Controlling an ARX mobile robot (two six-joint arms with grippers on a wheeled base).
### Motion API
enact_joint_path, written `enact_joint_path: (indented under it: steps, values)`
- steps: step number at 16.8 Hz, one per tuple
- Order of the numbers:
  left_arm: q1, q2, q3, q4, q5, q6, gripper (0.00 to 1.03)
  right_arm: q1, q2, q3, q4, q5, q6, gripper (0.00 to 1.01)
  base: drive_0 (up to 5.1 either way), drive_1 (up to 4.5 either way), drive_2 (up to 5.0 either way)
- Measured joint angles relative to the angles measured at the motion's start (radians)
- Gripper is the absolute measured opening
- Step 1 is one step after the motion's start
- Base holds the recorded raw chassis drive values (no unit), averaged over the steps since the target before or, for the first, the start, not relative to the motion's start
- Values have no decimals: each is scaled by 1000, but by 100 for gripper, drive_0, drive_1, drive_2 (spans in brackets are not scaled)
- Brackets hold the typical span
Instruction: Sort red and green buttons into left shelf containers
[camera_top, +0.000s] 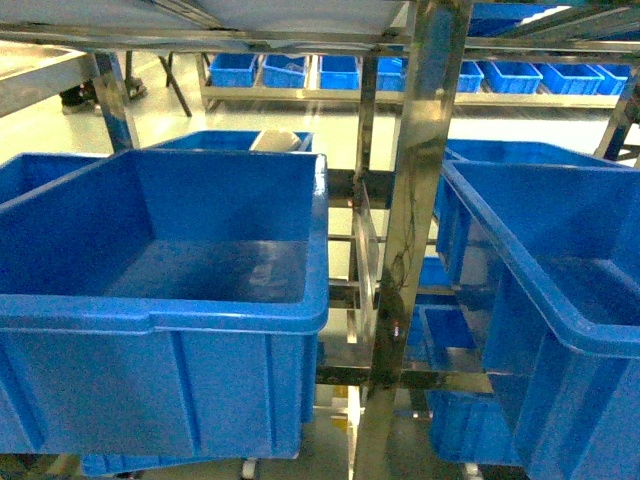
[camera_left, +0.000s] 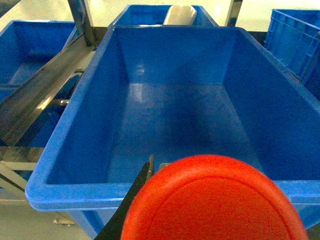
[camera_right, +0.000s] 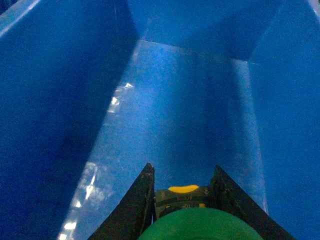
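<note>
The red button fills the bottom of the left wrist view, its round cap so close to the camera that it hides most of the left gripper. One dark finger shows at the cap's left edge, so the gripper appears pinched on the button, though the far finger is hidden. Ahead of and below that gripper lies a large blue bin, open and bare inside, its near rim just beneath the cap.

In the head view this same left bin sits on a steel shelf frame, with another blue bin to the right of the post. Neither arm is visible there.

The green button sits at the bottom of the right wrist view, clamped between the two dark fingers of the right gripper. That gripper is already down between blue walls, above a glossy bin floor.

Risks: which bin the right gripper occupies cannot be told, so green may land in the wrong one. The red button, held near the rim, could strike it and fall outside.
</note>
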Motion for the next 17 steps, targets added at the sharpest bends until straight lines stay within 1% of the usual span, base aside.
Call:
enact_joint_path:
  steps: [4, 7, 10, 12, 14, 15, 16, 17]
  values:
    - [0, 0, 0, 0, 0, 0, 26, 1, 70, 64, -45, 4, -4, 29, 0, 0, 0]
    - [0, 0, 0, 0, -2, 0, 26, 1, 119, 117, -106, 3, -5, 29, 0, 0, 0]
    - [0, 0, 0, 0, -1, 0, 26, 2, 182, 200, -182, 13, 1, 29, 0, 0, 0]
    - [0, 0, 0, 0, -1, 0, 26, 19, 254, 328, -286, 22, 7, 29, 0, 0, 0]
    - [0, 0, 0, 0, -1, 0, 26, 35, 311, 449, -390, 26, 5, 29, 0, 0, 0]
    - [0, 0, 0, 0, -1, 0, 26, 43, 323, 467, -393, 38, -3, 33, 0, 0, 0]
    - [0, 0, 0, 0, -1, 0, 26, 49, 330, 480, -423, 36, -2, 44, 0, 0, 0]
    - [0, 0, 0, 0, -1, 0, 26, 48, 338, 476, -415, 37, -2, 58, 0, 0, 0]
